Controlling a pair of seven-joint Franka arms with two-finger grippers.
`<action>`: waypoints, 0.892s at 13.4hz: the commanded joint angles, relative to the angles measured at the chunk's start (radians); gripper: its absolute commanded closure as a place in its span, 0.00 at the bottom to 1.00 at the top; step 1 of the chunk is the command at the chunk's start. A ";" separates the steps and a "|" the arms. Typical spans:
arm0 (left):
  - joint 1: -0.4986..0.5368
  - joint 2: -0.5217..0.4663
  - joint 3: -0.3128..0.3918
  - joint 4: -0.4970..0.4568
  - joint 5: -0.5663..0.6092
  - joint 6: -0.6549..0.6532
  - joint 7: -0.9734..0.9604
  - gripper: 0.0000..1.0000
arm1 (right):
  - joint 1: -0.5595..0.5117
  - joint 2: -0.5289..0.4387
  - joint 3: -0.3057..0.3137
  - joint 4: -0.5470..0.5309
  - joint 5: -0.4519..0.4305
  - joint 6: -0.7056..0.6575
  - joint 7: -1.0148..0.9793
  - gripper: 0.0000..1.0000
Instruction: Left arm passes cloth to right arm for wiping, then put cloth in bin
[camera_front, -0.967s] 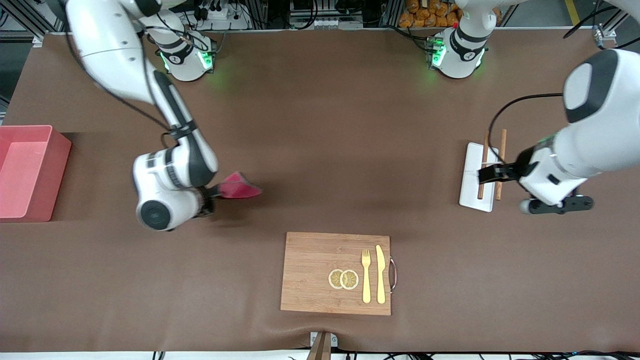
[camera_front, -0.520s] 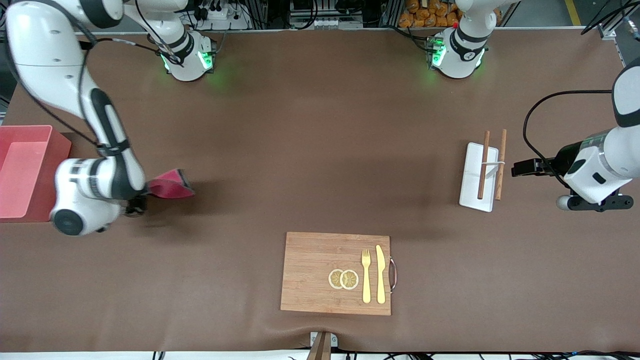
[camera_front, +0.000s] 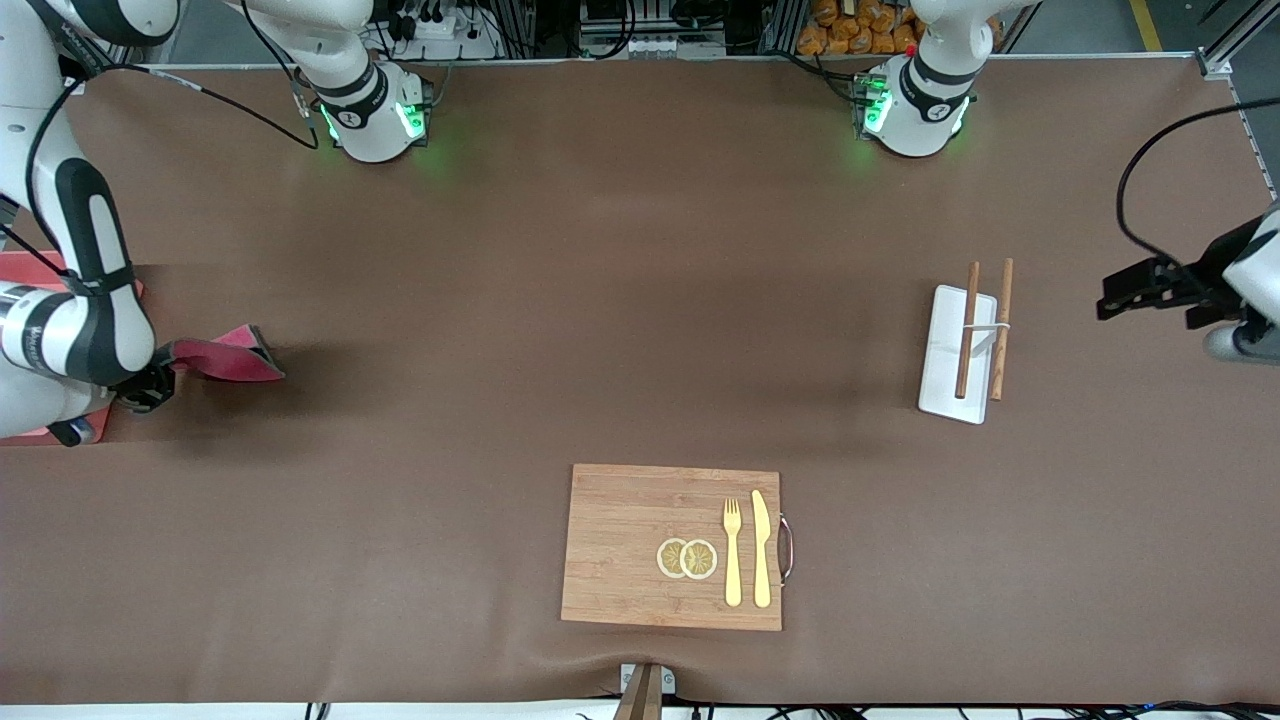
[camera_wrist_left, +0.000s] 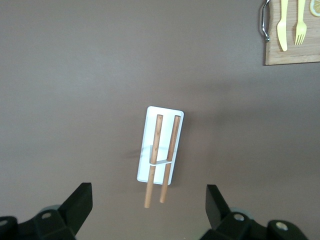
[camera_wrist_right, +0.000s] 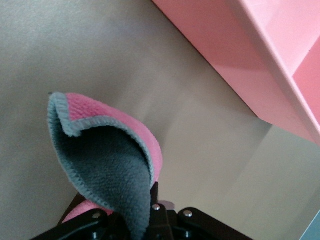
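Note:
My right gripper (camera_front: 165, 368) is shut on the cloth (camera_front: 222, 357), which hangs crimson-pink from it just above the table beside the bin. In the right wrist view the cloth (camera_wrist_right: 107, 150) shows its dark grey face with a pink edge, pinched between the fingers (camera_wrist_right: 156, 200). The pink bin (camera_front: 40, 270) stands at the right arm's end of the table, mostly hidden by the right arm; its wall (camera_wrist_right: 235, 60) fills a corner of the right wrist view. My left gripper (camera_front: 1120, 295) is open and empty, waiting at the left arm's end of the table; its fingers (camera_wrist_left: 77, 205) stand wide apart.
A flat white tray (camera_front: 950, 352) with two brown sticks (camera_front: 968, 325) lies near the left gripper and shows in the left wrist view (camera_wrist_left: 160, 145). A wooden board (camera_front: 640, 545) with a yellow fork, knife (camera_front: 760, 548) and lemon slices lies nearer the front camera.
My right arm has carried the cloth toward the bin at its end of the table. My left arm has drawn back from over the white tray toward its own end.

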 joint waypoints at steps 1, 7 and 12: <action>-0.166 -0.114 0.141 -0.066 0.026 -0.021 0.024 0.00 | 0.052 -0.006 0.029 -0.070 0.040 0.077 0.066 1.00; -0.372 -0.201 0.318 -0.147 -0.015 -0.048 0.014 0.00 | 0.374 -0.011 0.035 -0.058 0.260 0.087 0.386 1.00; -0.370 -0.182 0.319 -0.143 -0.032 -0.042 0.003 0.00 | 0.615 -0.020 0.035 0.000 0.415 0.106 0.627 1.00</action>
